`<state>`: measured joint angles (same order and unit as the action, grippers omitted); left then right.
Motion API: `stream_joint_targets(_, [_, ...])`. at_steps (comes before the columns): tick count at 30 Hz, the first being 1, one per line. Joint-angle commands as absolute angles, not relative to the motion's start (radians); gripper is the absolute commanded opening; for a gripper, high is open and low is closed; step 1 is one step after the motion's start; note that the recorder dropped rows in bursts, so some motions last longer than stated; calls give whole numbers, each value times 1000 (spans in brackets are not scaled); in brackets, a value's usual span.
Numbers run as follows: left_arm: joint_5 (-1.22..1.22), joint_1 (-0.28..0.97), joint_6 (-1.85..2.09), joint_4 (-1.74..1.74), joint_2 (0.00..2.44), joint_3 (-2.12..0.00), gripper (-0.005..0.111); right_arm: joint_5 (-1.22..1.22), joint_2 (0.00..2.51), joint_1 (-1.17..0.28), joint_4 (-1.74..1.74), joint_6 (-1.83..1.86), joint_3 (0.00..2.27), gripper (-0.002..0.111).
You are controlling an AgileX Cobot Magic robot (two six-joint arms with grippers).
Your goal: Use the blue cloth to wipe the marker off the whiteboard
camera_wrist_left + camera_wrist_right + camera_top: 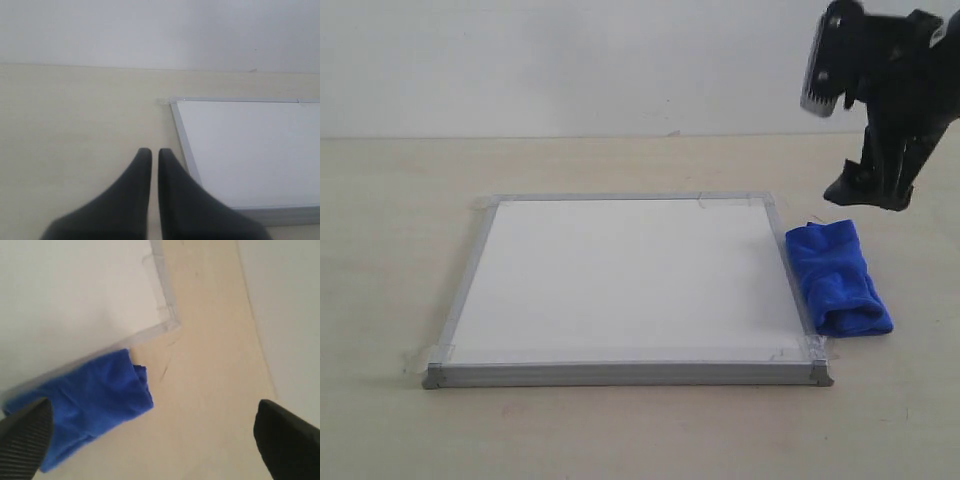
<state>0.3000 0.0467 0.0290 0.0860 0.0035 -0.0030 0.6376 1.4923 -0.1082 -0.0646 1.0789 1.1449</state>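
The whiteboard lies flat on the table, its white face bare; no red marker line shows on it in any view. The blue cloth rests folded on the table against the board's right frame, and shows in the right wrist view too. My right gripper hangs open in the air above and behind the cloth, nothing between its fingers. My left gripper is shut and empty over bare table beside the board's left frame; it is out of the exterior view.
The beige tabletop spreads around the board, with a white wall behind. Clear tape holds the board's corners down.
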Motion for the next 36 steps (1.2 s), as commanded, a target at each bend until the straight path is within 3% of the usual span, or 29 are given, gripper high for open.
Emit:
stream_joint_targets(1, [293, 44, 31, 85, 0, 0, 5, 783, 1390, -109, -126, 788, 1140, 100])
stream_joint_targets(4, [293, 44, 31, 85, 0, 0, 5, 872, 1329, -109, -176, 725, 1140, 97])
stream_joint_targets(6, [293, 44, 31, 85, 0, 0, 5, 917, 1291, -109, -232, 689, 1140, 85])
stream_joint_targets(8, [293, 44, 31, 85, 0, 0, 5, 964, 1260, -109, -285, 646, 1140, 66])
stream_joint_targets(12, [293, 44, 31, 85, 0, 0, 5, 1077, 1212, -109, -353, 494, 1140, 8])
stream_joint_targets(13, [293, 44, 31, 85, 0, 0, 5, 1119, 1201, -109, -361, 474, 1140, 0])
stream_joint_targets(18, [293, 44, 31, 85, 0, 0, 5, 1210, 1105, -109, -462, 460, 1109, 15])
stream_joint_targets(24, [293, 44, 31, 85, 0, 0, 5, 957, 821, -109, -609, 514, 914, 31])
stream_joint_targets(34, [293, 44, 31, 85, 0, 0, 5, 799, 394, -109, -579, 510, 710, 32])
stream_joint_targets(36, [293, 44, 31, 85, 0, 0, 5, 834, 362, -109, -573, 471, 710, 26])
